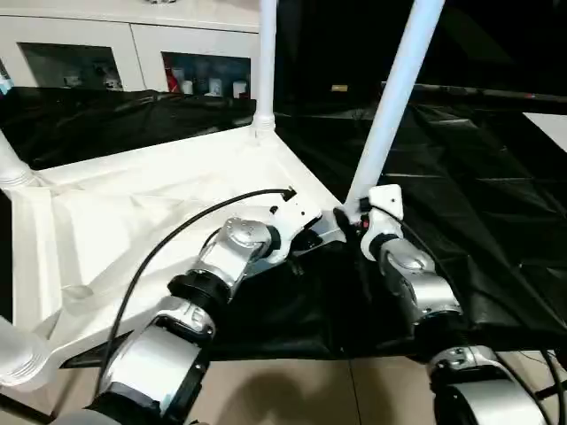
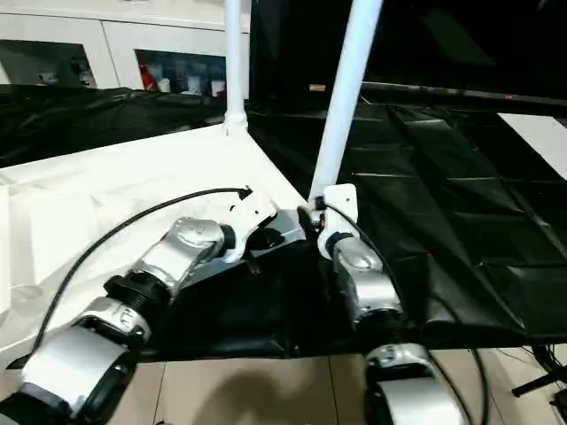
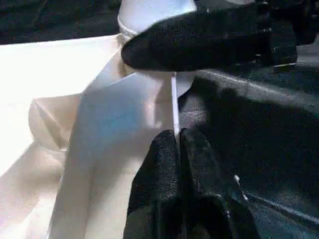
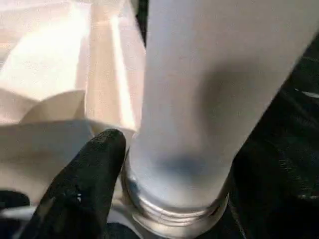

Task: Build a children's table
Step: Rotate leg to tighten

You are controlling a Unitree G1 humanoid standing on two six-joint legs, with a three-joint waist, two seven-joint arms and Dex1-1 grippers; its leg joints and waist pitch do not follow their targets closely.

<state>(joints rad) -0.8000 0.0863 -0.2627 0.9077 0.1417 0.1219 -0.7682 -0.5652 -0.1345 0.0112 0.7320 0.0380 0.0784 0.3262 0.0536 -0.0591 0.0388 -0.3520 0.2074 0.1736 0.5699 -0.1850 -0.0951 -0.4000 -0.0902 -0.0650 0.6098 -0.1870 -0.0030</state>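
Black cloth (image 1: 461, 204) drapes the surface where the children's table (image 1: 133, 221) lies upside down, legs up. At its near corner, the left pincer (image 3: 175, 144) is clenched on the thin rim; the right pincer (image 1: 350, 220) grasps the tilted leg (image 1: 394, 97) just above its socket.

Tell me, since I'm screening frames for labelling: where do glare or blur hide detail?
Left eye view: glare washes out the ribs of the tabletop. Right wrist view: the leg is close and soft, the black finger blurred. Left wrist view: the left gripper, shut on the table's rim, reads clearly.
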